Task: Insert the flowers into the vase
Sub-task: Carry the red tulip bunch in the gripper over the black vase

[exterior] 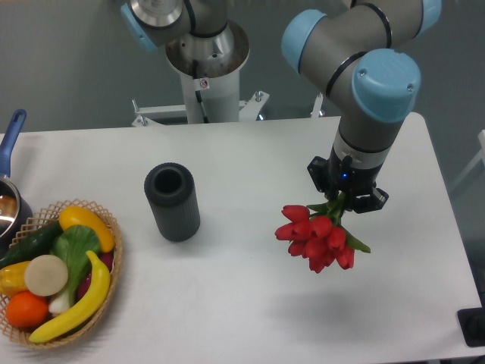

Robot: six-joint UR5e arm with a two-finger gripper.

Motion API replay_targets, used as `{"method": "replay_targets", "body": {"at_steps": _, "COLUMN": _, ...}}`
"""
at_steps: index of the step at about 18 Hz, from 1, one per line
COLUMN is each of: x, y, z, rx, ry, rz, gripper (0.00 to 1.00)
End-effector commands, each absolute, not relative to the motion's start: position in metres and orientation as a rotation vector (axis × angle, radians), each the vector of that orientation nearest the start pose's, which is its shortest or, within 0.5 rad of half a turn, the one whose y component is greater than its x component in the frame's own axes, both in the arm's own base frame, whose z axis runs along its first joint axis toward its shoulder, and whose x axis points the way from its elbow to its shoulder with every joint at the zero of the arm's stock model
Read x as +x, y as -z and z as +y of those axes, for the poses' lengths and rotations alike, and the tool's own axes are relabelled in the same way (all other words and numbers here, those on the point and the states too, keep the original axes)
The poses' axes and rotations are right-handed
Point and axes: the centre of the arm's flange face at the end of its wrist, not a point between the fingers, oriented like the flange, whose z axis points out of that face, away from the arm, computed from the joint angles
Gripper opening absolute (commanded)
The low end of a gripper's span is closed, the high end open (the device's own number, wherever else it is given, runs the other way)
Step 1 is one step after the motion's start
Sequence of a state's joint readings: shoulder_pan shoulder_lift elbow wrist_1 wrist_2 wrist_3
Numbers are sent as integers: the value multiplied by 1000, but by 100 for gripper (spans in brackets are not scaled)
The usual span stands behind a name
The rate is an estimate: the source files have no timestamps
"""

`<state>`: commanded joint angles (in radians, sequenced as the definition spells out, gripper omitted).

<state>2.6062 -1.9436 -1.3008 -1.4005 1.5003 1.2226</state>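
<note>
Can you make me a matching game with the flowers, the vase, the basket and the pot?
Things:
1. flowers
2. vase
3. basket
4. pot

Places or states:
A. at the table's left edge, blue handle
B. standing upright mid-table, mouth empty
C. held in the gripper, on the right
D. front left, full of fruit and vegetables

Pairs: 1-C, 2-B, 3-D, 4-A

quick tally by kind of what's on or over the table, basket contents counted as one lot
flowers, one bunch held in the end effector: 1
vase: 1
woven basket of fruit and vegetables: 1
pot with blue handle, at left edge: 1
total: 4
</note>
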Motion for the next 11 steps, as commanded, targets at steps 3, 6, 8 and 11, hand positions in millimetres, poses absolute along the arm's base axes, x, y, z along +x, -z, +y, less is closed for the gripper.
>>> {"method": "replay_targets", "body": {"at_steps": 3, "x": -490, "y": -435, "z": 456, "rx": -2992, "ry": -51, "rz": 283, "gripper": 6}}
{"method": "replay_targets", "body": {"at_steps": 6, "x": -489, "y": -449, "z": 460, "rx": -2900, "ry": -25, "rz": 267, "gripper": 6}}
{"method": "replay_targets", "body": {"at_steps": 8, "x": -488, "y": -452, "z": 464, "rx": -2819, "ry": 24, "rz": 256, "gripper": 6}}
{"method": "replay_targets", "body": {"at_steps": 11, "x": -476, "y": -471, "z": 472, "rx": -2687, "ry": 72, "rz": 254, "gripper": 6}}
